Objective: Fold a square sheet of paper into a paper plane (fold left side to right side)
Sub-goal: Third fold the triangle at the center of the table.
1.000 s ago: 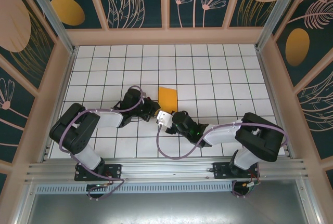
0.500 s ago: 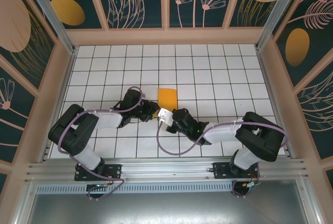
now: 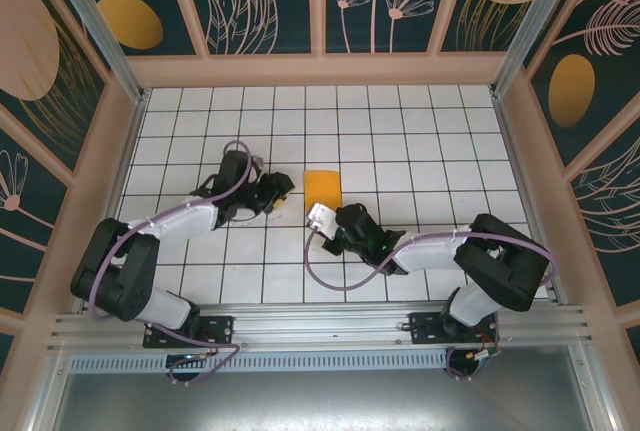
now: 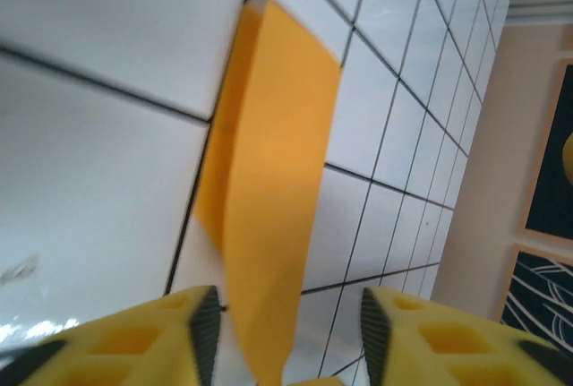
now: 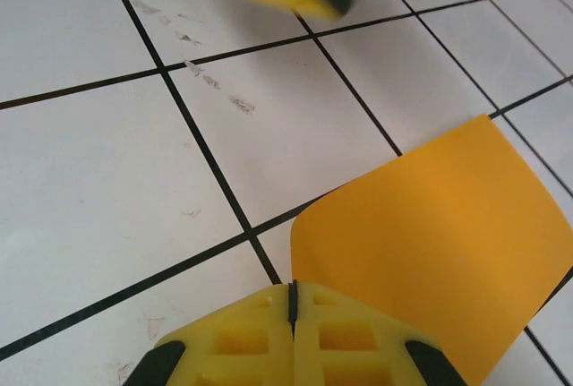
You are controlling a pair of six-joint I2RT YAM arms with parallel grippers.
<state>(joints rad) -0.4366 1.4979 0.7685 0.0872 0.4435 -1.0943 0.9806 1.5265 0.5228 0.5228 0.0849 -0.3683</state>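
loosely the left hand gapes clear of the orange paper, right hand clenched at its edge.

The work surface is a table of white square tiles separated by dark grid lines, with grey scuff marks on one tile. Dark teal wall panels carrying orange ovals and pale leaf drawings enclose three sides. An aluminium rail runs along the near edge.
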